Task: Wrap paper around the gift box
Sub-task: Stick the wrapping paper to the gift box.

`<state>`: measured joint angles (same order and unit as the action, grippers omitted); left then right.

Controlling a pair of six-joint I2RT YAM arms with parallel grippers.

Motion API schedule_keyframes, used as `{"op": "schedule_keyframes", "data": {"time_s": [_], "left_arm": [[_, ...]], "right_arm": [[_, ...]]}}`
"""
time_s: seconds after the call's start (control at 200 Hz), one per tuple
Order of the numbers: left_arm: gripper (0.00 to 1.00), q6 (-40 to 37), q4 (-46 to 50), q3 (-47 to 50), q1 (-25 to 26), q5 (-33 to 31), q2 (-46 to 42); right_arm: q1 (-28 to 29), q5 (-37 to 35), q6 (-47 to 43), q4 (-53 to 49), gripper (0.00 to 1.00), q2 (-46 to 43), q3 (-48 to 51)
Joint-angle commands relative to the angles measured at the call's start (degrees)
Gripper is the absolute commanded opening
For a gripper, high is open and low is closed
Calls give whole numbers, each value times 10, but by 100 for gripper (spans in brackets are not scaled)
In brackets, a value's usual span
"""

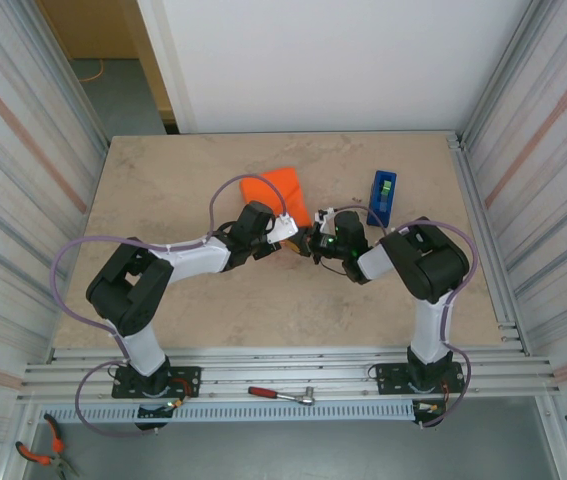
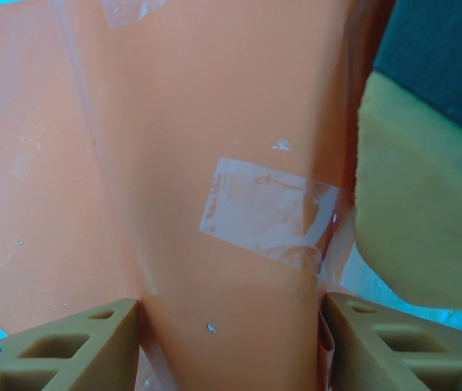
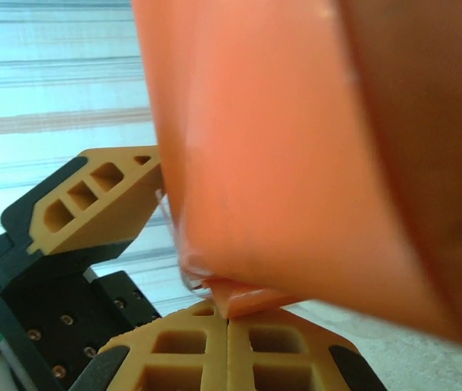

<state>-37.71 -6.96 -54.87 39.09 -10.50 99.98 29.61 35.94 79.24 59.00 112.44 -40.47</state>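
The orange paper [image 1: 279, 187] is folded into a parcel at the table's middle, and the gift box is hidden inside it. In the left wrist view the paper [image 2: 173, 163] carries strips of clear tape [image 2: 267, 213]. My left gripper [image 2: 231, 318] is part shut, with the orange paper between its fingers. In the top view the left gripper [image 1: 287, 231] reaches in from the left. My right gripper [image 1: 313, 243] meets it from the right. Its jaws [image 3: 227, 322] are shut, pinching a folded corner of the paper [image 3: 296, 163] at their tips.
A blue tape dispenser [image 1: 383, 195] stands just right of the parcel, behind the right arm. A red-handled ratchet [image 1: 281, 394] lies on the front rail and pliers [image 1: 39, 454] lie at the bottom left. Corrugated walls close in both sides of the table [image 1: 163, 190].
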Motion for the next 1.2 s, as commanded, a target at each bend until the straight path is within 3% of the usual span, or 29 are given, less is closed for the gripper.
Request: {"op": "schedule_keyframes", "data": {"time_s": [0.0,0.361,0.787,1.198], "left_arm": [[57,-5,50,-1,9,23,16],[57,-4,49,-1,9,23,16],[57,-5,49,-1,9,23,16],[57,-4,49,0,9,23,16]], "right_arm": [[-1,-9,7,15,0,26,-17],[-7,-16,12,34,0,63,-37],[-7,-12,6,44,0,30,35],[2,-23,10,17,0,70,-26]]}}
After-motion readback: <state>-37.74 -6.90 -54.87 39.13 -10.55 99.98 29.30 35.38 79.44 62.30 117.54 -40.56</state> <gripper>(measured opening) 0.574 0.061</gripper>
